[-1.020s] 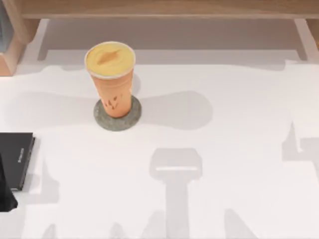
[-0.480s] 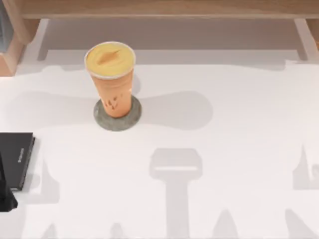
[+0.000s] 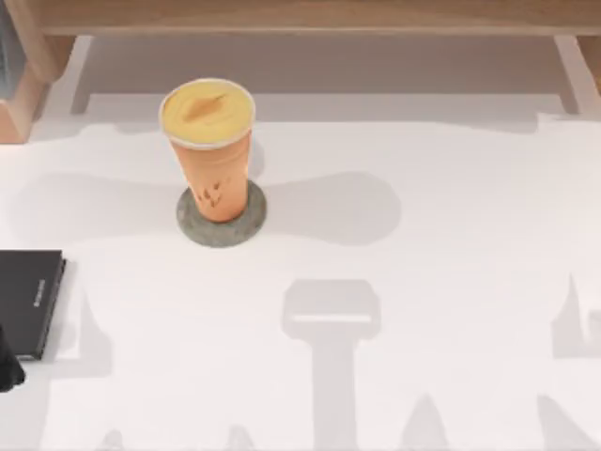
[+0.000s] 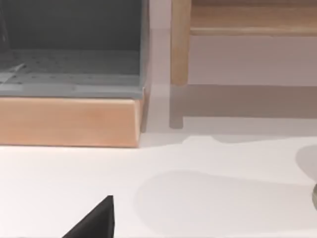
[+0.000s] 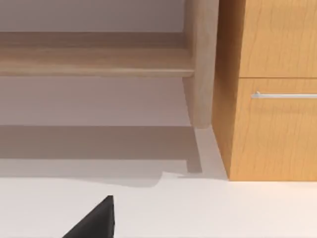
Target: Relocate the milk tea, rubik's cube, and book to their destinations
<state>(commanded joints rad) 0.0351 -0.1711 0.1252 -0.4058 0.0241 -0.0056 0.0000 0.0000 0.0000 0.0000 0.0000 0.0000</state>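
The milk tea (image 3: 208, 150) stands upright on its coaster (image 3: 222, 218), upper left of the top view, already delivered. The black book (image 3: 28, 299) waits at left edge. My claws' opening I cannot tell.

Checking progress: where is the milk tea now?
In the top view, the milk tea stands upright on the grey coaster, left of the table's centre, toward the far edge.

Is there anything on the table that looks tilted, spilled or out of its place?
Nothing stands out. The milk tea stands upright on the grey coaster, with no spill around it. The flat black book lies flat at the table's left edge.
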